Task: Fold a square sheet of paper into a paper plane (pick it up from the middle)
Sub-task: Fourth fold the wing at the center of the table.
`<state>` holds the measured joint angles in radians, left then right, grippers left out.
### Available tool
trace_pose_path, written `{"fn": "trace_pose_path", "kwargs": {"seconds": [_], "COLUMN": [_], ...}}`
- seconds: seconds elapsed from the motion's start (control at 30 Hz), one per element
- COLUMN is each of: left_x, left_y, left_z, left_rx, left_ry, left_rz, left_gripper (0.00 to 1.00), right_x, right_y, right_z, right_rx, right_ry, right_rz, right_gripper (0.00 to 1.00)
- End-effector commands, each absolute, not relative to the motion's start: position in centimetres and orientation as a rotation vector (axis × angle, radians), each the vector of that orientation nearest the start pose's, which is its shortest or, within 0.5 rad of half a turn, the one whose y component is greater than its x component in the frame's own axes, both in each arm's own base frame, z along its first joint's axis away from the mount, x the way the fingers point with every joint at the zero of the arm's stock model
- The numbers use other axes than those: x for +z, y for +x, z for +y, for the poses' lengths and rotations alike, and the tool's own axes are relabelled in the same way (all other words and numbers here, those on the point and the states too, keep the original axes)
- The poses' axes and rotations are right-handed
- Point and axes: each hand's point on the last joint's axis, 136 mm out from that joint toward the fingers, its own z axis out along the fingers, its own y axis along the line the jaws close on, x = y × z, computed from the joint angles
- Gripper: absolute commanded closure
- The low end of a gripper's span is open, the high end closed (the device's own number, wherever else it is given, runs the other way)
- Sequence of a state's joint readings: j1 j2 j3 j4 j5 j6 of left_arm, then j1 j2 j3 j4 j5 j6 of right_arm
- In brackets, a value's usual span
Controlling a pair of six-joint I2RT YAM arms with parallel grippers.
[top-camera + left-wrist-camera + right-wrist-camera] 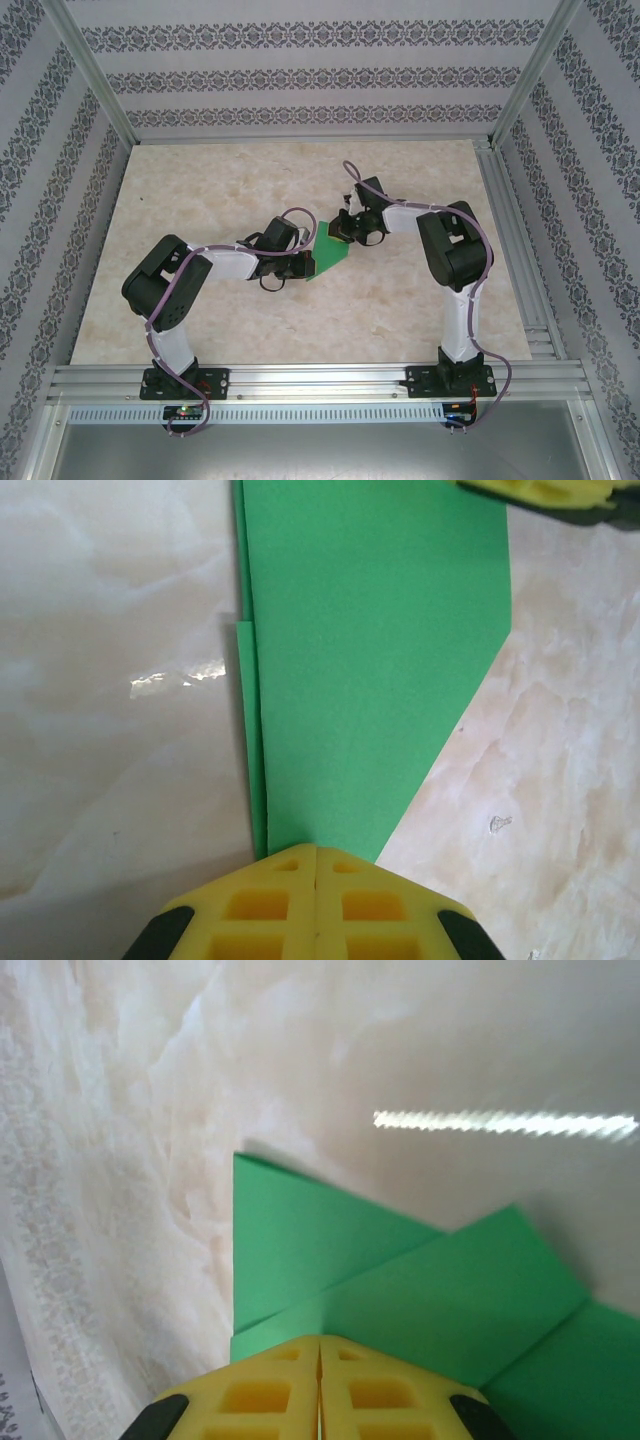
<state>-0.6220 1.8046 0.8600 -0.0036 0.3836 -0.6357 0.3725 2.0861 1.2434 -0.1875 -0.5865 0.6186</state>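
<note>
Left gripper clamped on part-folded paper, right sliding over it: tear and slip risks

Left gripper (316, 854): jaws together, pinching the narrow end of the paper (372, 660). Right gripper (320, 1342): jaws together too, sliding over the far end where two folded flaps overlap. In the left wrist view a right finger (540, 488) sits at the paper's top edge.

Paper location: mid-table (200, 320), between the two grippers, already layered, with a long crease on one side and a slanted edge on the other. Cannot tell whether it rests on the surface or hangs just above it.

Hazards, as I judge them:
- Tear. Only the left end is locked, so if the right jaws drag on the paper the thin sheet takes all the pull, most likely giving way at a crease.
- Buckle. If the arms close in on each other, the span bows and picks up a stray crease that spoils the wings.
- Layer slip. The left side shows stacked edges slightly offset; a twist from either wrist could slide them further and skew the centreline.
- Drop. The only grip is near an edge, so little paper is caught. If the left jaws open early, the sheet comes free and may unfold.
- Pressing down while clamped could drag the paper on the slick table.
</note>
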Motion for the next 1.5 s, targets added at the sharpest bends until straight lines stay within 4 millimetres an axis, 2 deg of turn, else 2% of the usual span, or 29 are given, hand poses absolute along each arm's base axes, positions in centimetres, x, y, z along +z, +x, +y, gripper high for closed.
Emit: {"fn": "trace_pose_path", "kwargs": {"seconds": [0.0, 0.23, 0.5, 0.6, 0.7, 0.8, 0.97, 1.1, 1.27, 1.47], "left_x": [-2.7, -2.6, -2.2, -2.1, -1.9, -1.9, -2.0, -1.9, -1.8, -1.8], "left_y": [24.4, 24.4, 24.6, 24.8, 25.0, 25.1, 25.2, 25.2, 25.2, 25.1], "left_z": [-26.1, -26.1, -26.3, -26.3, -26.5, -26.6, -26.6, -26.6, -26.6, -26.6], "left_rx": [-0.824, -0.825, -0.829, -0.829, -0.833, -0.835, -0.837, -0.833, -0.834, -0.837], "left_ry": [0.135, 0.137, 0.139, 0.143, 0.146, 0.146, 0.142, 0.146, 0.150, 0.154], "left_rz": [2.959, 2.959, 2.949, 2.943, 2.935, 2.936, 2.935, 2.935, 2.933, 2.932], "left_gripper": [1.00, 1.00, 1.00, 1.00, 1.00, 1.00, 1.00, 1.00, 1.00, 1.00], "right_x": [-0.7, -0.7, -0.2, 1.0, 4.0, 6.3, 6.9, 6.5, 4.9, 2.6], "right_y": [44.0, 45.6, 47.2, 47.8, 47.9, 46.9, 43.5, 40.3, 37.8, 37.3], "right_z": [22.0, 20.3, 19.2, 18.9, 18.8, 18.7, 21.1, 24.4, 27.6, 28.3], "right_rx": [0.897, 0.893, 0.859, 0.834, 0.834, 0.852, 0.970, 1.033, 1.090, 1.073], "right_ry": [0.208, 0.289, 0.316, 0.291, 0.252, 0.258, 0.223, 0.140, 0.076, 0.087], "right_rz": [2.702, 2.658, 2.625, 2.604, 2.549, 2.507, 2.525, 2.573, 2.641, 2.700], "right_gripper": [0.91, 0.91, 0.91, 0.91, 0.91, 0.90, 0.89, 0.88, 0.88, 0.88]}}
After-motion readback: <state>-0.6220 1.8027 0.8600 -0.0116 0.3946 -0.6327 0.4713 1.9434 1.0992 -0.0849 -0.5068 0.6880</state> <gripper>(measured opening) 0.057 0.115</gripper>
